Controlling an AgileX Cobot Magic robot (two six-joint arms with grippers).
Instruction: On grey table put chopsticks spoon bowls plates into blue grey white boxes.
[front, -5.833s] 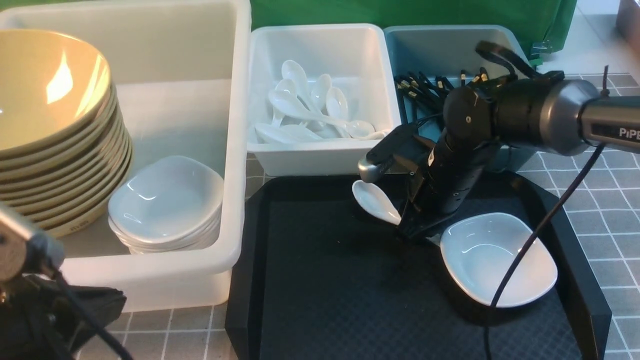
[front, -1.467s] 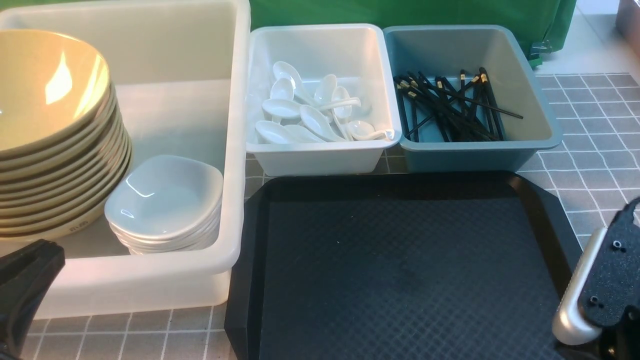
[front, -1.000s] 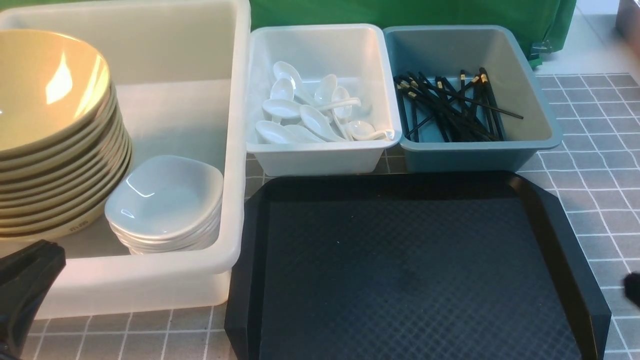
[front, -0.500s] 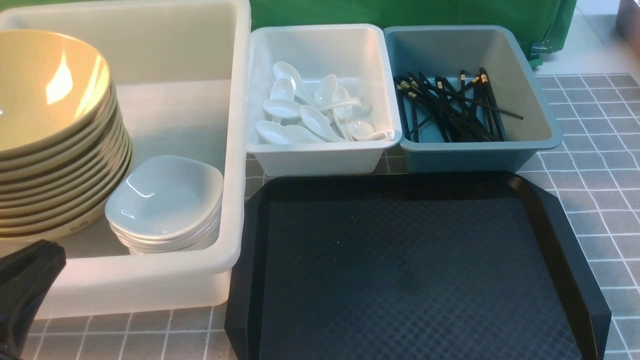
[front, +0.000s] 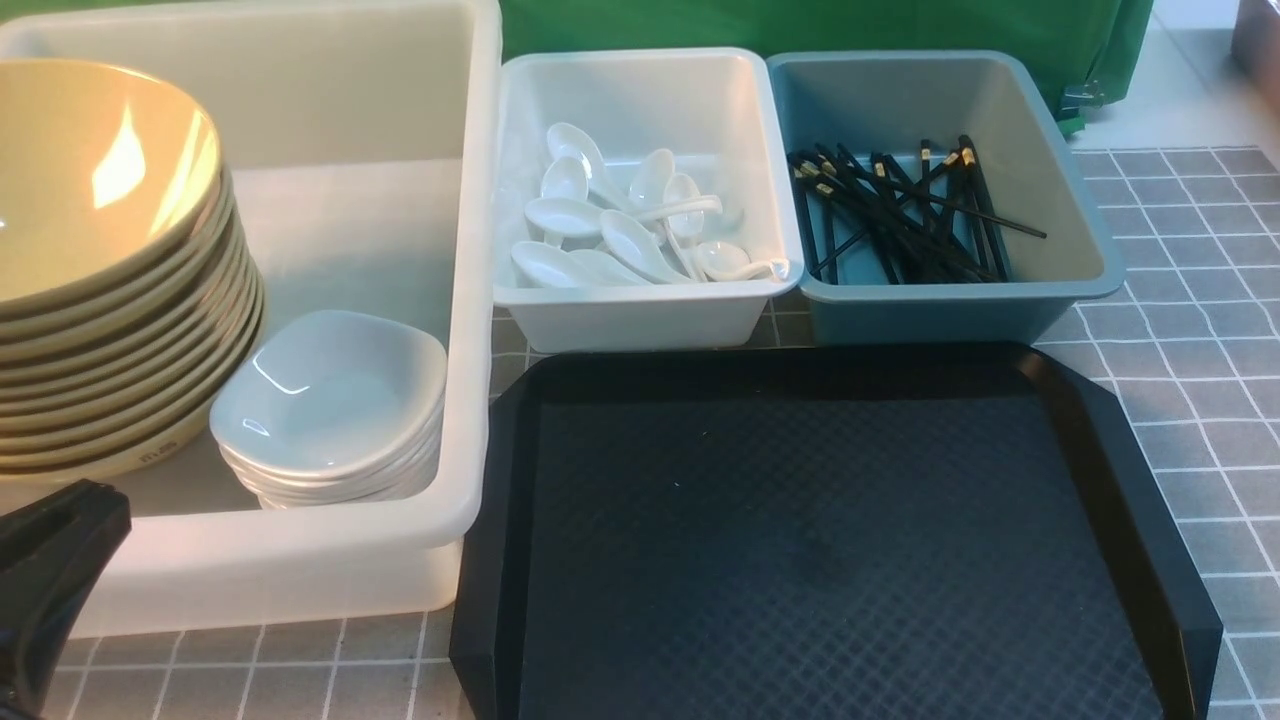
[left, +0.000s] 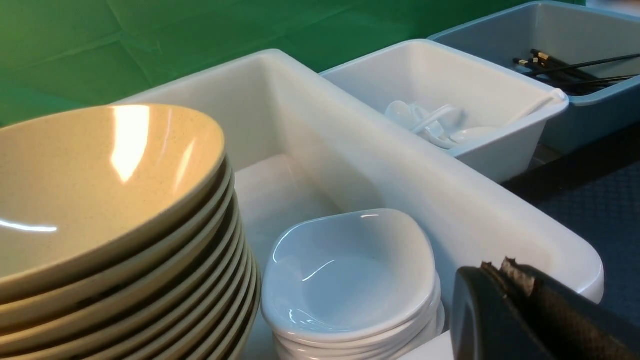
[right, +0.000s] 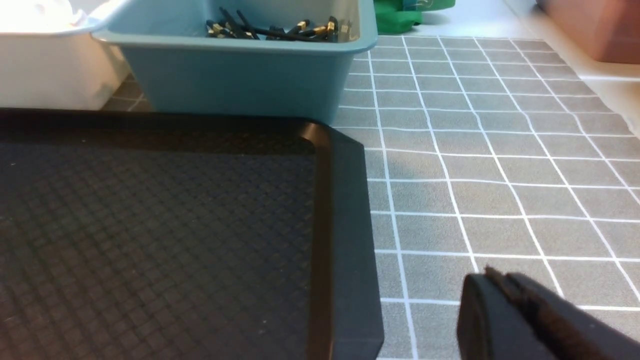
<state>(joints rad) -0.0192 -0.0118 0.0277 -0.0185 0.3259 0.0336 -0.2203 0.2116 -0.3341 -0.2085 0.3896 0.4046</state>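
A stack of tan bowls (front: 100, 270) (left: 110, 220) and a stack of small white plates (front: 330, 410) (left: 350, 280) sit inside the large translucent white box (front: 470, 300) (left: 450, 200). Several white spoons (front: 630, 225) lie in the smaller white box (front: 640, 320). Black chopsticks (front: 900, 215) (right: 280, 30) fill the blue-grey box (front: 950, 310) (right: 240, 80). My left gripper (front: 60, 540) (left: 500, 267) is shut and empty, just outside the big box's near wall. My right gripper (right: 492, 275) is shut and empty over the grey table (right: 475, 165), beside the tray; it is out of the front view.
A black textured tray (front: 820, 540) (right: 150, 225) with a raised rim lies bare in front of the two smaller boxes. Green cloth (front: 820, 30) hangs behind the boxes. A brownish container (right: 595, 25) stands at the table's far right edge.
My right arm has drawn back out of the front view, leaving the tray bare. The left gripper has risen and turned, and the spoon and white dish that were at the tray are gone from there.
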